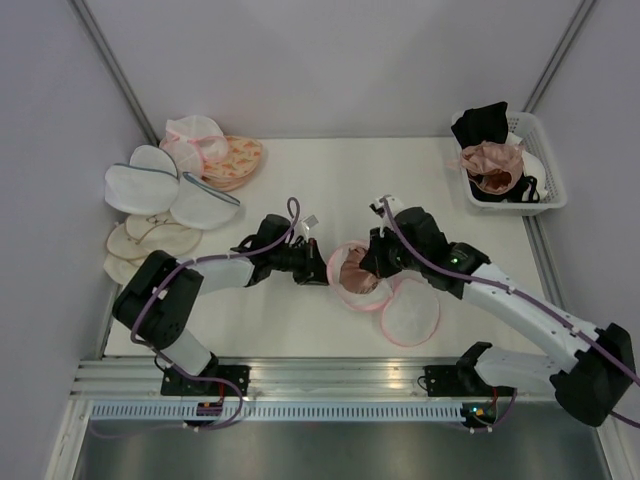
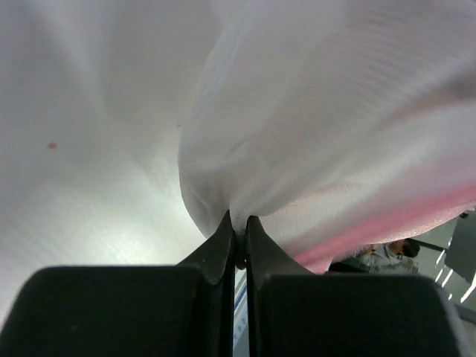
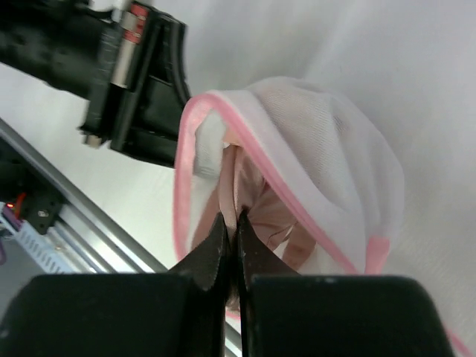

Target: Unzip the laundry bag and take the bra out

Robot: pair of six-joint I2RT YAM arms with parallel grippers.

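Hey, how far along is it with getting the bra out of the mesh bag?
Done: the laundry bag is unzipped and gapes open. In hand: the left gripper is pinched shut on the bag's mesh, and the right gripper is shut on the bra just inside the opening. Left: drawing the bra out, since it sits inside the bag.

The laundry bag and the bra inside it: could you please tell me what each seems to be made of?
The laundry bag looks like fine, translucent white mesh edged in pink tape, probably synthetic: a faint weave is visible and peach colour shows through. The bra looks like soft, matte peach fabric, perhaps knit, folding in limp creases.
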